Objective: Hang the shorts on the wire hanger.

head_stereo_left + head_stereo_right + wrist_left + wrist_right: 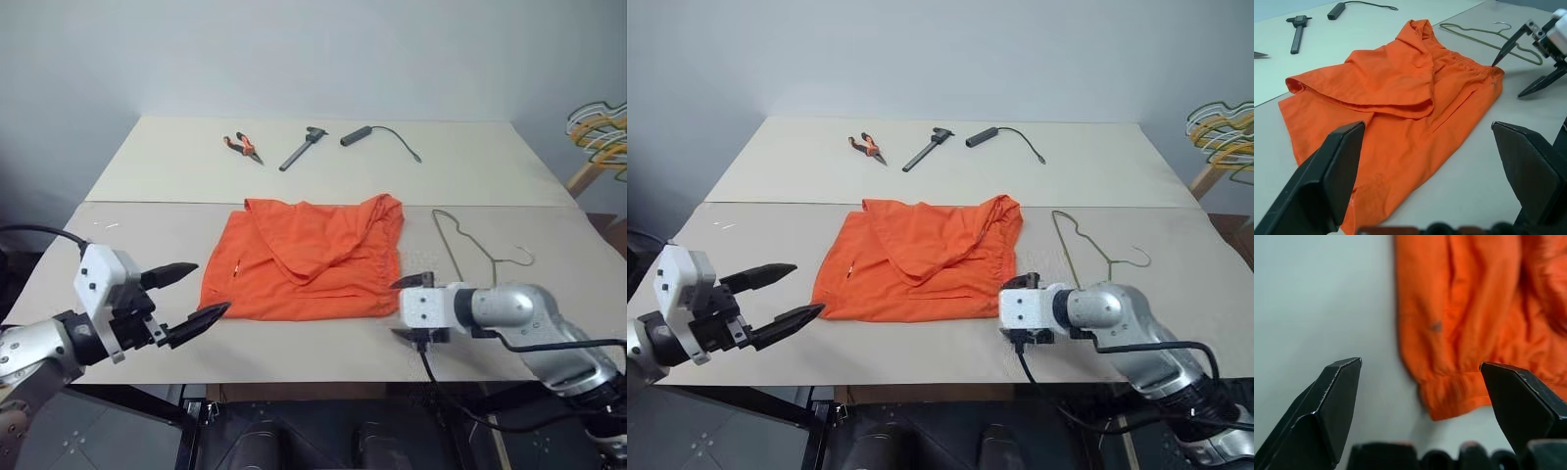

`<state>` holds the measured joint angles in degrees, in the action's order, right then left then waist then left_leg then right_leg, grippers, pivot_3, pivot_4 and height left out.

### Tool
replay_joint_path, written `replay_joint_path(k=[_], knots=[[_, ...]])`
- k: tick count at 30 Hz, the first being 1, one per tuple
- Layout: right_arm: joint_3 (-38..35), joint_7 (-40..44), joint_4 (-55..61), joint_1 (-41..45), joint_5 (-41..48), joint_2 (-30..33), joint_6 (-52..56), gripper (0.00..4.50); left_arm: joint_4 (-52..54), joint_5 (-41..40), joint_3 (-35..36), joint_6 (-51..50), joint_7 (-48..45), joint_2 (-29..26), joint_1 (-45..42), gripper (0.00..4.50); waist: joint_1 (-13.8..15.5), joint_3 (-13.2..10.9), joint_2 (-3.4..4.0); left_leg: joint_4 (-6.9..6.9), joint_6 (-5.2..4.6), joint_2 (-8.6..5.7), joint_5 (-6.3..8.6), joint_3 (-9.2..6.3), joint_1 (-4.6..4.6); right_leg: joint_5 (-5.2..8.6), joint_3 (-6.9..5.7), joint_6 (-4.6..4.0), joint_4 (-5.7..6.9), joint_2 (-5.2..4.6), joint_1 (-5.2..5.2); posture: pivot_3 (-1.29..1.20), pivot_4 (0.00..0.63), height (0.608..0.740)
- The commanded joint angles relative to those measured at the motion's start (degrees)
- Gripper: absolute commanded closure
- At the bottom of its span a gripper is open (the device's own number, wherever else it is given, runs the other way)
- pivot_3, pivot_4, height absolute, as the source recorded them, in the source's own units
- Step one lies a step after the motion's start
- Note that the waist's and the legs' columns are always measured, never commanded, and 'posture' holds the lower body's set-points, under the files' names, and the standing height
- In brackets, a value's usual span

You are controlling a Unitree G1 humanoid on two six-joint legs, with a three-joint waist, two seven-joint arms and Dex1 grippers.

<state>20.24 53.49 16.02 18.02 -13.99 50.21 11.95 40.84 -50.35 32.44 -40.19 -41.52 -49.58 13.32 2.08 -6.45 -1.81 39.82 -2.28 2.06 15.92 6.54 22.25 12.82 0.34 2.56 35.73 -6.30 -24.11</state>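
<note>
The orange shorts lie crumpled flat in the middle of the table, waistband toward the right. The wire hanger lies flat just to their right, with its hook pointing right. My left gripper hovers open at the shorts' left edge, with nothing between its fingers. My right gripper is open and angled down at the near right corner of the shorts. That waistband corner lies between its fingers in the right wrist view, and one fingertip is right at the cloth.
At the back of the table lie orange-handled pliers, a dark caliper-like tool and a black cylinder with a cable. Yellow, green and white hangers hang off the table at the far right. The table's front edge is close to both grippers.
</note>
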Motion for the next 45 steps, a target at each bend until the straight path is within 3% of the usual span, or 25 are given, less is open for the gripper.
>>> replay_joint_path(k=[1, 14, 25, 31, 35, 45], knots=[[2.2, -4.8, -3.9, 2.6, -7.2, -2.5, -1.6, 0.40, 0.9, -0.6, 0.1, 0.0, -0.3, -1.0, -1.0, 0.00, -0.4, 0.0, -0.02, 0.00, 0.02, 0.01, -0.01, 0.02, -0.06, 0.01, 0.02, -0.01, 0.01, 0.00, 0.03, 0.10, 0.120, 0.740], [2.8, -4.8, -6.8, 2.8, -11.0, -5.0, -4.9, 4.48, -0.3, 1.4, -1.8, 1.1, -2.1, -1.5, -1.8, 0.00, -0.9, 0.0, -0.05, -0.01, 0.10, 0.00, -0.06, 0.00, -0.05, 0.00, 0.01, -0.01, 0.03, 0.01, 0.05, 0.09, 0.110, 0.740], [-3.0, -2.1, -1.5, 2.6, -3.4, -4.8, -6.3, 4.48, -12.1, 41.5, -23.4, 24.3, -3.8, -11.7, -0.4, 0.00, -1.4, 0.0, -0.04, -0.09, 0.12, 0.00, -0.06, 0.14, 0.05, -0.03, -0.06, 0.05, 0.00, 0.01, -0.06, 0.05, 0.096, 0.740], [-3.6, -1.6, -1.0, 2.7, -2.9, -5.0, -6.5, 4.48, -22.8, 52.4, -33.3, 29.1, -3.0, -10.3, -8.9, 0.00, -1.3, 0.0, -0.02, -0.09, 0.15, 0.07, -0.06, 0.27, 0.14, -0.08, -0.27, 0.12, 0.01, 0.01, -0.09, 0.03, 0.088, 0.740], [-4.1, -1.8, -0.7, 2.9, -2.1, -5.5, -6.0, 4.50, -28.4, 56.7, -37.8, 30.4, -2.1, -6.6, -14.7, 0.86, -1.3, 0.1, 0.07, -0.08, 0.16, 0.06, -0.07, 0.25, 0.12, -0.14, -0.32, 0.23, 0.05, 0.00, -0.03, 0.03, 0.087, 0.740], [-4.7, -1.3, 0.1, 2.9, -1.6, -5.2, -5.8, 4.50, -41.0, 62.9, -43.1, 35.4, -2.2, -1.4, -24.7, 4.18, -1.4, 0.3, 0.30, -0.01, 0.20, 0.06, -0.13, 0.21, 0.04, -0.15, -0.35, 0.24, 0.23, 0.01, 0.04, 0.01, 0.088, 0.740]])
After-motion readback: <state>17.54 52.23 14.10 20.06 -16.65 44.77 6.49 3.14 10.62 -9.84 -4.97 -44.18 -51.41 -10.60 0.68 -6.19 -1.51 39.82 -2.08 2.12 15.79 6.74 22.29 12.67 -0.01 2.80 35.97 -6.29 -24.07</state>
